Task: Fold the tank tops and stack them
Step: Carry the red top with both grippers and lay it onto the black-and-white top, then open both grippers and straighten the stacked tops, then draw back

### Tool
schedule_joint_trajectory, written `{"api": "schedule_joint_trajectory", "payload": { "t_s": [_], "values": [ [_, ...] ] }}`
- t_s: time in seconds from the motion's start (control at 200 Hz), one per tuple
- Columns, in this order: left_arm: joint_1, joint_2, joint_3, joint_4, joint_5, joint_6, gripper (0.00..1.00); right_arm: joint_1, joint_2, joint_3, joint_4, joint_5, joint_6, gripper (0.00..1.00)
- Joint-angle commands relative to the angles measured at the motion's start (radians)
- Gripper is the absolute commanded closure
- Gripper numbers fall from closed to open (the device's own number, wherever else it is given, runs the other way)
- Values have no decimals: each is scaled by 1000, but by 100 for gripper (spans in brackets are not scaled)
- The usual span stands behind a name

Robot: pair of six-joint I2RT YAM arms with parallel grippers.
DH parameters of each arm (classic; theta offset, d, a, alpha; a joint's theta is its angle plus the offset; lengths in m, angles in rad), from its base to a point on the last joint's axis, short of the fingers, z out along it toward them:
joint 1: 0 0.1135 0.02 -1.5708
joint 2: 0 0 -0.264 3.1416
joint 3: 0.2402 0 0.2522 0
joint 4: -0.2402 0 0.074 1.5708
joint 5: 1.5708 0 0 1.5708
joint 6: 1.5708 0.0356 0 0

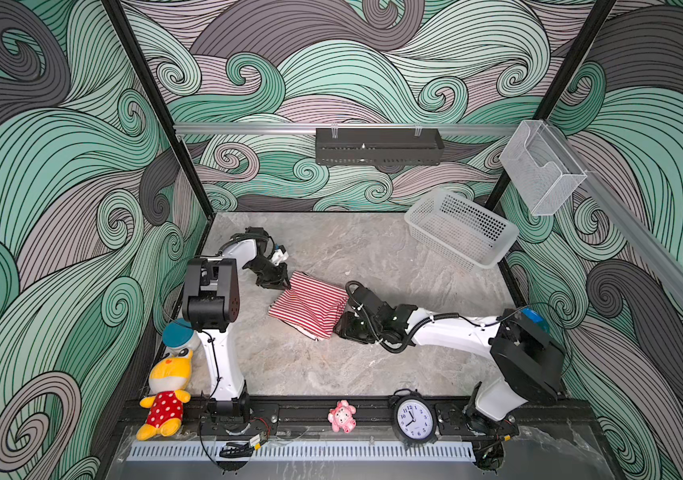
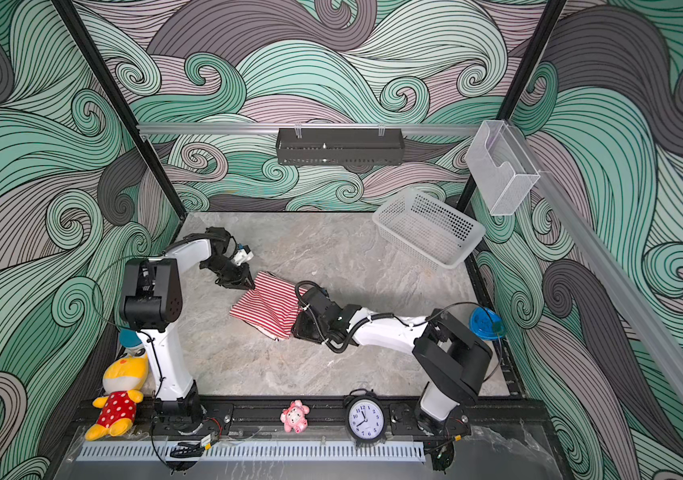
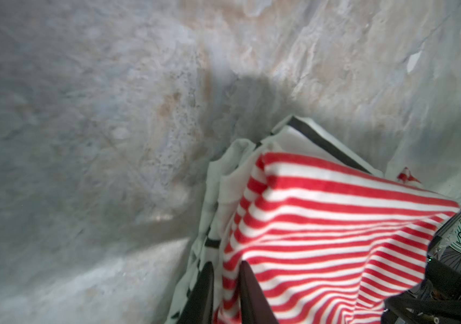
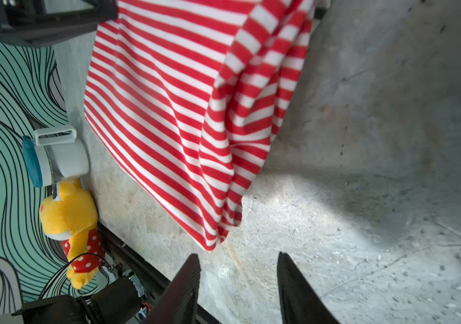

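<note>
Where the tank tops (image 1: 310,305) lie: on the marble table (image 1: 373,266), beyond the clock (image 1: 414,419) and a little to its left in both top views, one laid on the other.
red-and-white tank top (image 2: 269,305): uppermost, folded to a rough slanted rectangle. It is rumpled, with a thick fold running along one side in the right wrist view.
black-and-white tank top (image 3: 293,134): under the red one. Only a white edge with a black band shows, in the left wrist view, at the corner of the tank tops farthest from the clock.
left gripper (image 1: 283,284): low at that corner farthest from the clock. Its fingers (image 3: 205,291) stand a narrow gap apart with red-striped cloth between them. Whether they pinch the cloth or it lies loose, I cannot tell.
right gripper (image 4: 237,255): just beside the edge of the tank tops on the clock's side. Its fingers (image 4: 187,286) are spread wide with nothing between them and bare table beneath. The red top's corner lies just ahead of the tips, apart from them.
plush toy (image 1: 164,399): yellow with a red dotted dress, well to the clock's left at the front rail.
pink toy (image 1: 341,415): near the clock, on its left.
white basket (image 1: 414,216): well beyond the clock, to its right, in the back corner.
</note>
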Motion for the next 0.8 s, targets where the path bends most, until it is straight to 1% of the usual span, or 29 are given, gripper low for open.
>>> {"api": "schedule_joint_trajectory", "payload": {
  "t_s": [0.0, 0.085, 0.185, 0.341, 0.481, 0.571, 0.796],
  "values": [
    [15, -98, -18, 13, 3, 11, 78, -31, 46, 21, -35, 42, 12, 73],
    [19, -123, -39, 6, 6, 19, 77, -55, 91, 39, -15, 32, 22, 79],
    [21, -144, -68, -20, 23, 55, 78, -80, 154, 71, 19, 8, 17, 84],
    [20, -186, -145, -25, 37, 98, 78, -105, 245, 144, 21, -12, -1, 84],
    [21, -195, -209, 28, -71, 71, 78, -124, 328, 215, 22, -45, -12, 84],
    [22, -181, -233, 51, -93, 59, 77, -144, 364, 249, 21, -51, -17, 83],
    [20, -108, -215, 1, 26, 79, 77, -251, 426, 358, -14, -77, -70, 80]
  ]
}}
